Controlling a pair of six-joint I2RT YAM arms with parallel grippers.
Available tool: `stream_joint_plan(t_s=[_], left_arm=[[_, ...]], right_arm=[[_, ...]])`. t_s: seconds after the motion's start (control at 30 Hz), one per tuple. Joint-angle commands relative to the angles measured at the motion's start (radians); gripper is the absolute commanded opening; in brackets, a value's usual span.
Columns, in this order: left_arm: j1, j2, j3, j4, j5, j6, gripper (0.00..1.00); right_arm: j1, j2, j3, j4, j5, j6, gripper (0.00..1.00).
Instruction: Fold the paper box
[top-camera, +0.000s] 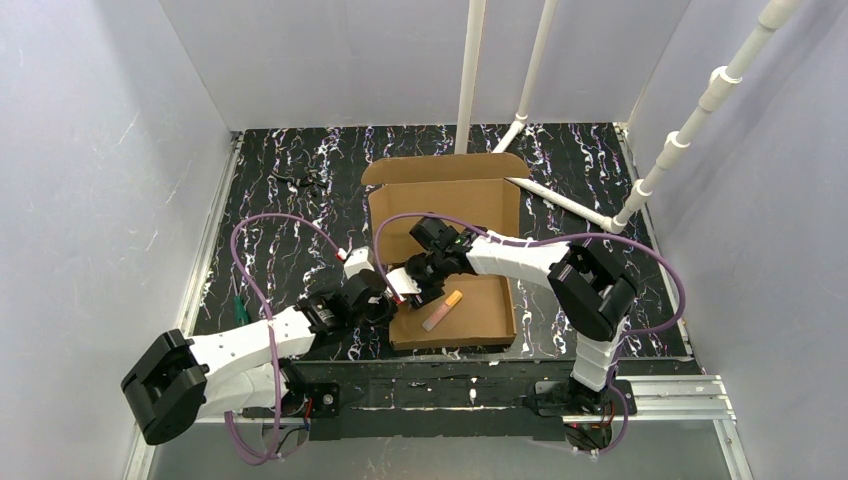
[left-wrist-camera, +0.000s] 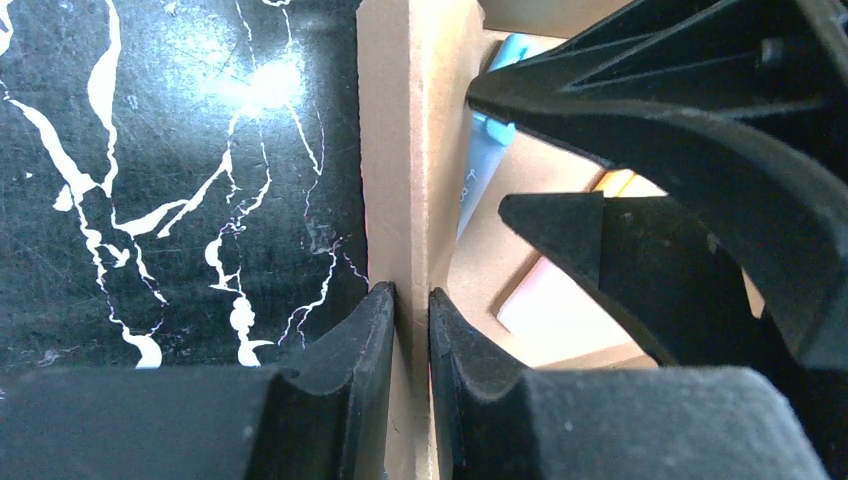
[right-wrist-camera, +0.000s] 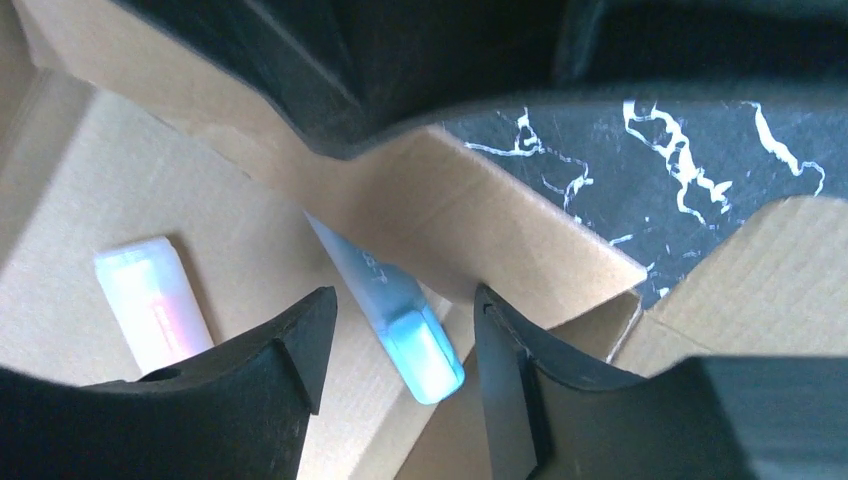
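The paper box (top-camera: 470, 200) is brown cardboard, with its lid flap standing open at the back and its shallow tray toward me. My left gripper (top-camera: 386, 303) is shut on the tray's left wall (left-wrist-camera: 410, 150), one finger (left-wrist-camera: 365, 340) outside and one inside. My right gripper (top-camera: 412, 278) is open, inside the tray close to that same wall (right-wrist-camera: 450, 215). A light blue marker (right-wrist-camera: 400, 320) lies between the right gripper's fingertips (right-wrist-camera: 405, 330), not gripped. A pink and orange marker (top-camera: 443, 310) lies on the tray floor, and it also shows in the right wrist view (right-wrist-camera: 150, 295).
White pipes (top-camera: 470, 70) rise behind the box, and one pipe (top-camera: 560, 200) runs across the mat at the box's back right. Small dark bits (top-camera: 300, 180) lie at the far left of the black marbled mat (top-camera: 280, 240). Grey walls close in both sides.
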Motion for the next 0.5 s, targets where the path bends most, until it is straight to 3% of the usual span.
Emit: stream_joint_plan(t_s=[0.0, 0.3, 0.47], left_arm=[[-0.003, -0.036, -0.013, -0.019, -0.013, 0.003, 0.16], [-0.003, -0.046, -0.007, -0.027, -0.016, 0.005, 0.17], [-0.003, -0.055, -0.001, -0.047, -0.024, 0.008, 0.17]], right_arm=[[-0.005, 0.013, -0.027, 0.025, 0.084, 0.015, 0.61], [-0.01, 0.03, -0.042, -0.008, 0.118, 0.001, 0.58], [-0.01, 0.018, -0.046, -0.072, 0.121, -0.039, 0.48]])
